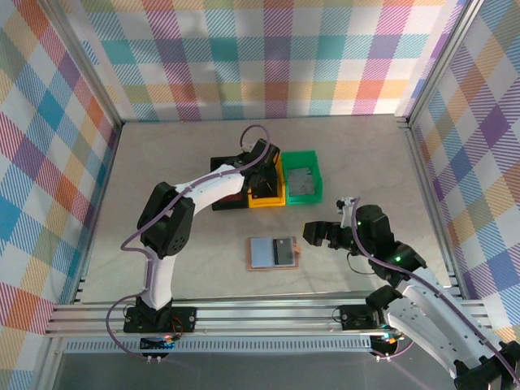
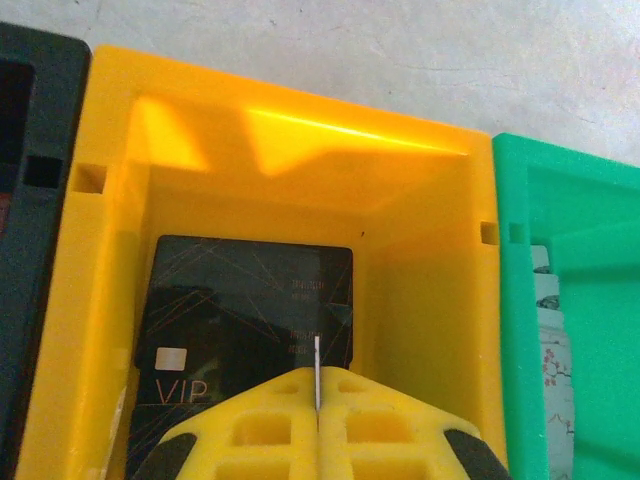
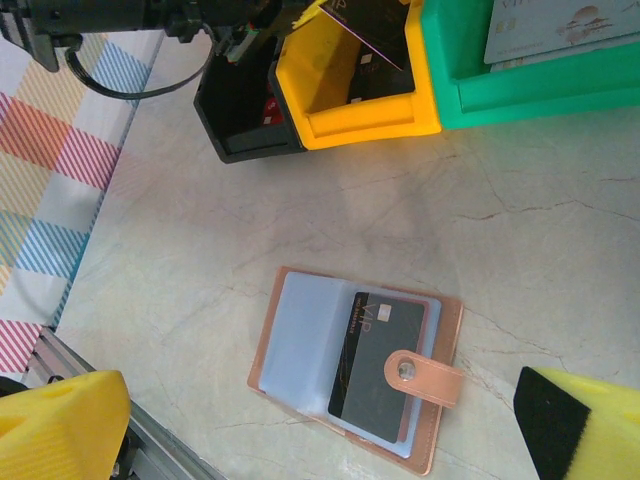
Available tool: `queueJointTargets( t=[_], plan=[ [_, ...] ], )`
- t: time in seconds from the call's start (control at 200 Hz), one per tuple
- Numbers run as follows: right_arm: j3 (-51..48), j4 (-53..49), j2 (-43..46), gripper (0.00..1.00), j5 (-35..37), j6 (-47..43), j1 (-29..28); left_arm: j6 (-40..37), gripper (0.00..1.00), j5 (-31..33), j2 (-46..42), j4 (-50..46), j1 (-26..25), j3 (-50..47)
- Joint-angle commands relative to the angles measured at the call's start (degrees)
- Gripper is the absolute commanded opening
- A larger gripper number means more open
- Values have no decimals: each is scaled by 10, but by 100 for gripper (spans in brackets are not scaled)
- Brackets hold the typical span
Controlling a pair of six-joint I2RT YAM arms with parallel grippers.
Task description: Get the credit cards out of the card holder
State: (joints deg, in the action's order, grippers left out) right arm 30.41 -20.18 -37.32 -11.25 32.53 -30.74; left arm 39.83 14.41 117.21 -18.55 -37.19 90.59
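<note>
At the middle of the desk [image 1: 162, 162] the card holder [image 3: 300, 340] lies spread open and flat, pale blue pockets up. A dark credit card [image 3: 375, 365] sits in its right-hand pocket, and the snap tab [image 3: 420, 375] is folded across that card's edge. At 12 o'clock from the holder, well apart from it, three bins stand in a row. The yellow bin [image 2: 280, 100] is in the middle, the black bin [image 2: 30, 120] touches it at 9 o'clock and the green bin [image 2: 560, 200] at 3 o'clock. The left claw [image 2: 317, 385] hangs over the yellow bin with its jaws pressed together on a held card [image 3: 368, 28], which is tilted above the bin's opening. A black VIP card [image 2: 250, 310] rests inside the yellow bin, and pale cards [image 3: 550, 25] lie in the green one. The right claw [image 1: 311, 234] hovers at 3 o'clock from the holder, near it, with its jaws spread wide and nothing between them.
</note>
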Motion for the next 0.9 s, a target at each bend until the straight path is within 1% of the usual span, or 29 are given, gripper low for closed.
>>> queueJointTargets(
  t=[0.0,0.13,0.305,0.545,0.895],
  plan=[
    [-9,16,6,99,-11,6,2,23,0,-2,11,39,5,9],
    [-11,20,4,99,-14,6,2,30,0,1,21,50,5,8],
    [-15,21,6,99,-18,6,2,46,0,-13,23,87,8,-15],
    [-17,23,5,99,-22,5,2,44,0,-23,40,78,12,-7],
    [-19,26,3,99,-26,6,2,33,1,-36,44,69,18,-7]
  ],
)
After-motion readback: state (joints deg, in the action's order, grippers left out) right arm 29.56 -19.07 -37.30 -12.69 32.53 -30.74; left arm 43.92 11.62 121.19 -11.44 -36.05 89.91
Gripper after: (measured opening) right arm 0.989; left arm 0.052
